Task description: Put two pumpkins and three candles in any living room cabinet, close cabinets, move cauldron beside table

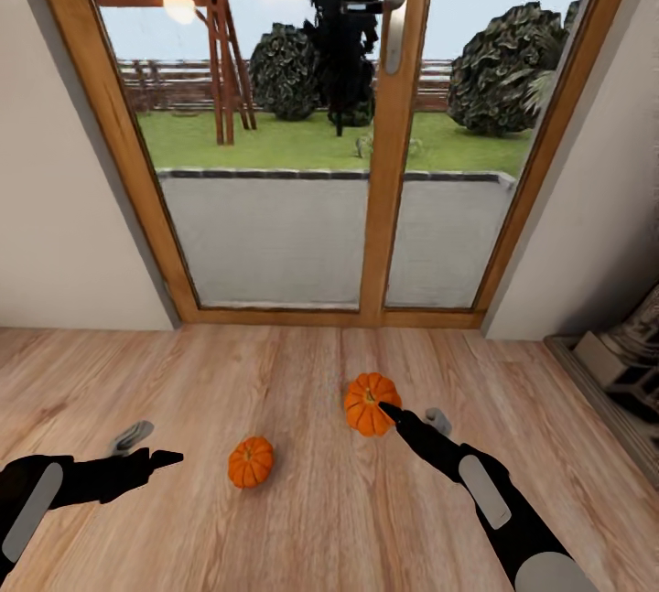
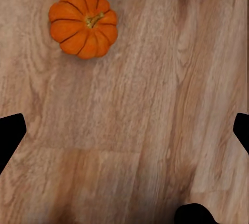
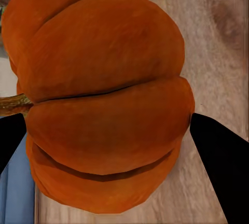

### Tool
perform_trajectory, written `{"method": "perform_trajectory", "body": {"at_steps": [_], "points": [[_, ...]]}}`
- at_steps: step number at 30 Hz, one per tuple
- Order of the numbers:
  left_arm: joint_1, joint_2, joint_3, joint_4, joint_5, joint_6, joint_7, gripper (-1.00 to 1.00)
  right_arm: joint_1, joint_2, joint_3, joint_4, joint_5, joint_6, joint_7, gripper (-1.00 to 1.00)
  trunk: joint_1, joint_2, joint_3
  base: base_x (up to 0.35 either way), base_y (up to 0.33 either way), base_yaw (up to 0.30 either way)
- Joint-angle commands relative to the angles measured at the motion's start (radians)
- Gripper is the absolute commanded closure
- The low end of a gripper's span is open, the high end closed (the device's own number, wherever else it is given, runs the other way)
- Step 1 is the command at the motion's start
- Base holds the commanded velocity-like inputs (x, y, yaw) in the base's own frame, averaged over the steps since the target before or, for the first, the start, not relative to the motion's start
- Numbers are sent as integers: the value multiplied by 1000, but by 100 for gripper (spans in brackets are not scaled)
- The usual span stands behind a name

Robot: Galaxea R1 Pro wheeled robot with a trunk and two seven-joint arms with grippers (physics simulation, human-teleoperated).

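- Between the fingers of my right hand [image 1: 395,413] sits one pumpkin [image 1: 371,403]; the right wrist view has its ribbed orange flank bulging between the two dark fingertips [image 3: 220,169], stem off to one side.
- Right hand: spread about as wide as the pumpkin, fingers flanking it. I cannot tell whether they press it yet, or whether it rests on the wooden floor [image 1: 311,528] or is just lifted.
- Left hand [image 1: 165,458]: fingers wide apart with bare floor between them, holding nothing. Second pumpkin [image 1: 251,462] lies on the floor just beyond its fingertips, toward my right hand; the left wrist view shows it upright, ahead of the hand and off to one side.
- Ahead of both hands: glazed patio doors [image 1: 384,162] with a garden outside.
- Handling, my guess: small, light, firm-shelled gourd; glossy and rounded, so likely to squirt out of a shallow pinch.
- Best hold: across the widest girth, pads seated in opposite rib grooves. The stem looks too short to grip.
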Motion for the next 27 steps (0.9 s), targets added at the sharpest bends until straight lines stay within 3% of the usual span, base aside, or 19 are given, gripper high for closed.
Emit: {"method": "perform_trajectory", "body": {"at_steps": [1,17,27], "points": [[0,0,0,0,0,0,0,-100,0,0,0,-1,-7,1,2,100,0,0,0,212,-211,-41],[0,0,0,0,0,0,1,-100,0,0,0,-1,-7,0,6,100,0,0,0,204,-211,-9],[0,0,0,0,0,0,1,-100,0,0,0,-1,-7,-1,6,100,0,0,0,129,-36,0]]}}
